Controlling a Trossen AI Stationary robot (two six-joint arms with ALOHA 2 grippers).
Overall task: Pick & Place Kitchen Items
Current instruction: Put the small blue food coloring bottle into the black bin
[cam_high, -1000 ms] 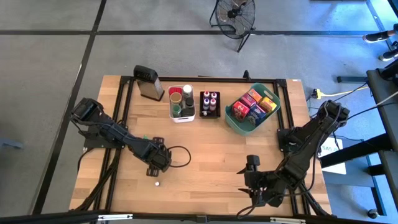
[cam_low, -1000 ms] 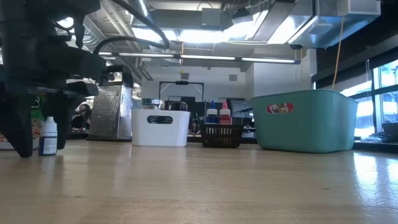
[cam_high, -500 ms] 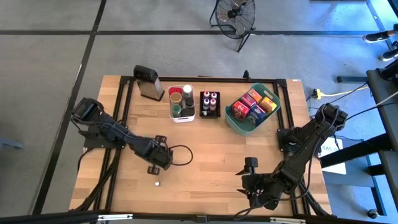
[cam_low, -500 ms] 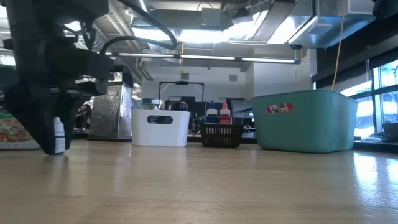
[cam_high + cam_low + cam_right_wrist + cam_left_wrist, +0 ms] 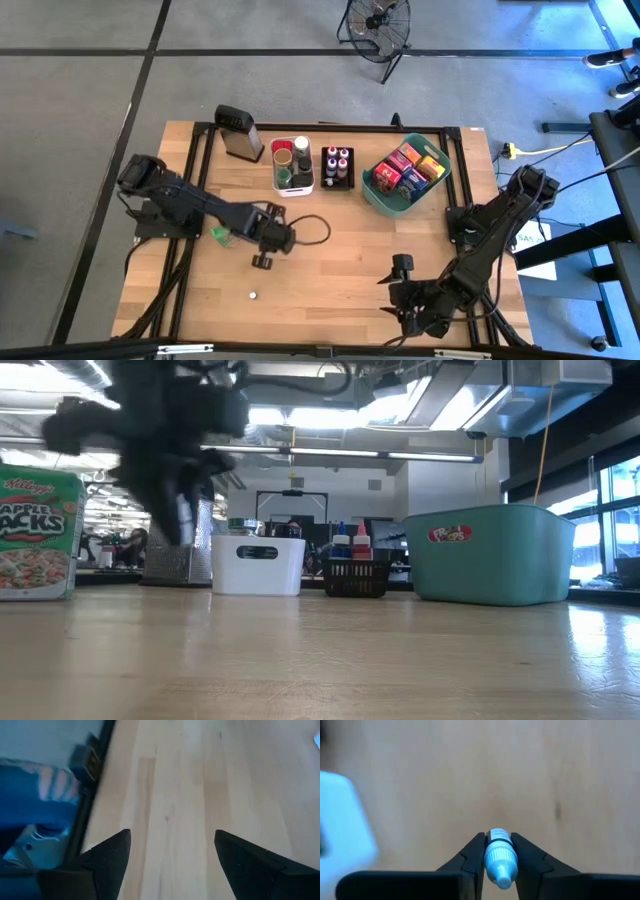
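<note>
My left gripper (image 5: 498, 856) is shut on a small white dropper bottle (image 5: 498, 837) with a pale blue cap, held above the bare wood. In the high view it hangs over the table's left middle (image 5: 264, 258). The low view shows it only as a dark blur (image 5: 175, 480). A small green cereal box (image 5: 35, 530) stands on its base left of it (image 5: 220, 235). My right gripper (image 5: 170, 855) waits open near the table's near right edge (image 5: 398, 280) with nothing between its fingers. My left gripper pinches the bottle between its two fingers, which lie on the bottle's opposite sides just below the cap (image 5: 490, 851). The fingers come from above, pointing steeply down and running along the bottle. The cap points back toward the wrist. The bottle hangs clear of the table.
Along the far edge stand a metal grater (image 5: 238, 132), a white bin (image 5: 293, 185) with jars, a black tray (image 5: 337, 185) with bottles and a teal basket (image 5: 372, 190) with boxes. A tiny white thing (image 5: 253, 295) lies near the front left.
My left gripper has shut on the small bottle that stood on the table. It has then risen and gone toward the table's far right, carrying the bottle clear of the wood. This has uncovered the cereal box in the low view.
</note>
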